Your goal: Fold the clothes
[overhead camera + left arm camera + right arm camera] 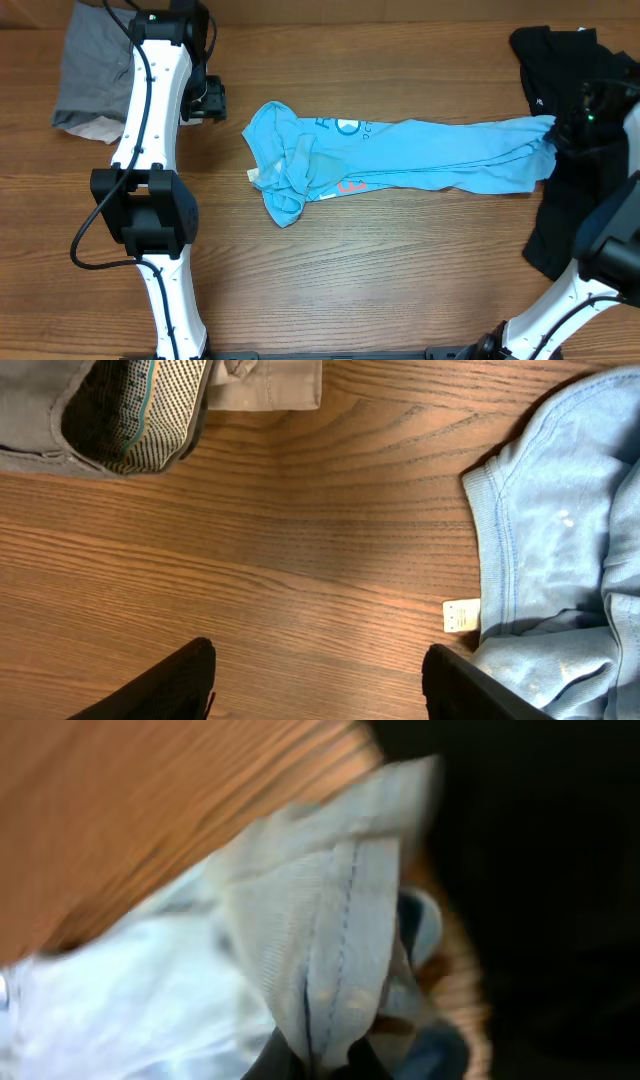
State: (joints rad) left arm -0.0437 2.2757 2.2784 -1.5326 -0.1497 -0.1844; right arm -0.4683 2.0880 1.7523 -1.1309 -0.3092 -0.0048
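Wood table (400, 260), right gripper (554, 134) pinching T-shirt (440, 150) hem

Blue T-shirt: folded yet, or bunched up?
Not folded. The blue T-shirt lies stretched into a long rumpled strip, its collar end crumpled, while the right gripper pinches its other end.

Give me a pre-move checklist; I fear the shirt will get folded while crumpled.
1. Right gripper pinching the hem of the light blue cotton T-shirt: ok.
2. Left gripper open and empty: ok, over the bare wooden table.
3. Shirt lying flat: not ok, bunched at the collar end.
4. Left gripper on the collar: not ok, beside it.
5. Hem clear of the black fabric garment: not ok, over it.
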